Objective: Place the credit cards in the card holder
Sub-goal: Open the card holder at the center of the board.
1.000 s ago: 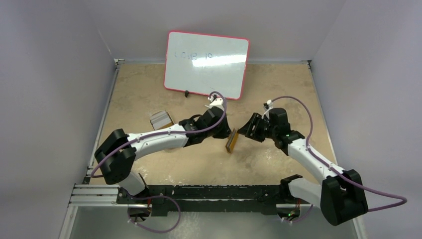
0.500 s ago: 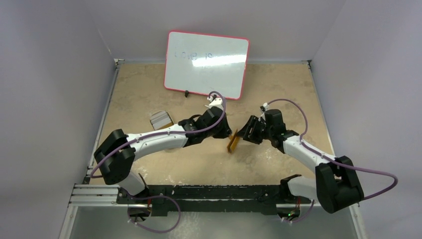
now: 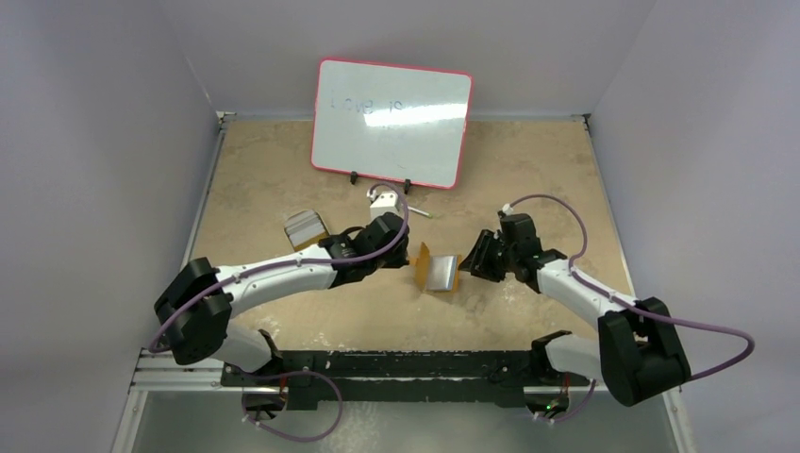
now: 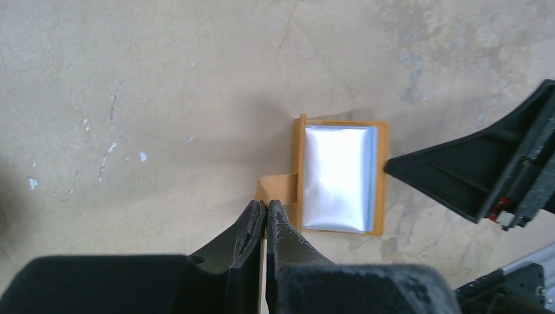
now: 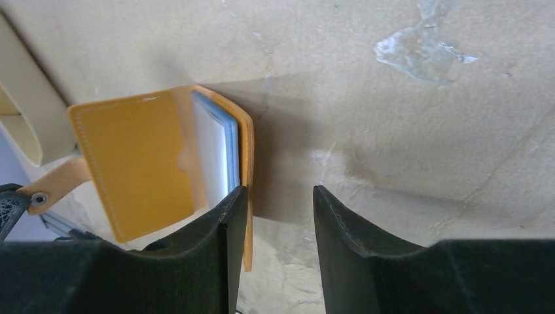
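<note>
Where left tool (image 4: 266,209) pinches card holder (image 4: 340,176), tab (image 4: 278,188) hides.

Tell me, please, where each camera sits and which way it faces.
Top external: high behind the arm bases, looking down on the table; both arms show, flanking the card holder.
Left wrist: on the left arm, looking down over the left gripper, shut on the holder's tab.
Right wrist: looks past the open right gripper at the holder.
Shared: the holder, in all three.

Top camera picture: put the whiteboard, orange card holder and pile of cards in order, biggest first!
Largest: the whiteboard, by far.
Then the card holder and the pile of cards, which look about alike, so I won't rank them.
</note>
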Tool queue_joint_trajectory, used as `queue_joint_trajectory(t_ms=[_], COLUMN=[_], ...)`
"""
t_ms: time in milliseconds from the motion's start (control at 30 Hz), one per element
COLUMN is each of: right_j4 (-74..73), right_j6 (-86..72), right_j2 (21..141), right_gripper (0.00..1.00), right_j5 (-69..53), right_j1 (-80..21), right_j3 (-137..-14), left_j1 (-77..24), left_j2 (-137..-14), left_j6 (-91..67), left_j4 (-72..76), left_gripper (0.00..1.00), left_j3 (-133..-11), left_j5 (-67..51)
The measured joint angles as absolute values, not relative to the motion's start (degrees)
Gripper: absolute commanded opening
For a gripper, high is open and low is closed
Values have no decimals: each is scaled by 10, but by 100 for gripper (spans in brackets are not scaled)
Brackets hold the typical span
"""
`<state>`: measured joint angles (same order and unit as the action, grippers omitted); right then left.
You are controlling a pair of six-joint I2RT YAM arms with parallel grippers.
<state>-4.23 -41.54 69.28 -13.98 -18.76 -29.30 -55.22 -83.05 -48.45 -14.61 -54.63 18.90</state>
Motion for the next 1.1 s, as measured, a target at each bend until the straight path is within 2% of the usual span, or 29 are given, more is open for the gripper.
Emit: queue_joint_trajectory(t_ms=[367,500,600,833,1100], right_j4=[7,8,2,25,57], right_j6=[-409,-408,-407,-406,-410], right_j2=[739,740,738,719,733], right_gripper=[39,36,36,42,41], right_j5=[-132,-129,-123,-162,-196], right_j1=[-188,-188,-188,-188,-188], right_j3=[-274,-274,-277,-277,-276], left_j1=[-551,-551,-551,-551,-552], left_j2=[-851,-860,-860,-861,-879], left_j6=[-484,-484,-484,-484,-484], left_j4=[-147,-149,-154,-157,-157], left_gripper=[0,8,10,11,11], left_j3=[-511,-510,-510,-510,-510], left_j5=[202,202,202,199,187])
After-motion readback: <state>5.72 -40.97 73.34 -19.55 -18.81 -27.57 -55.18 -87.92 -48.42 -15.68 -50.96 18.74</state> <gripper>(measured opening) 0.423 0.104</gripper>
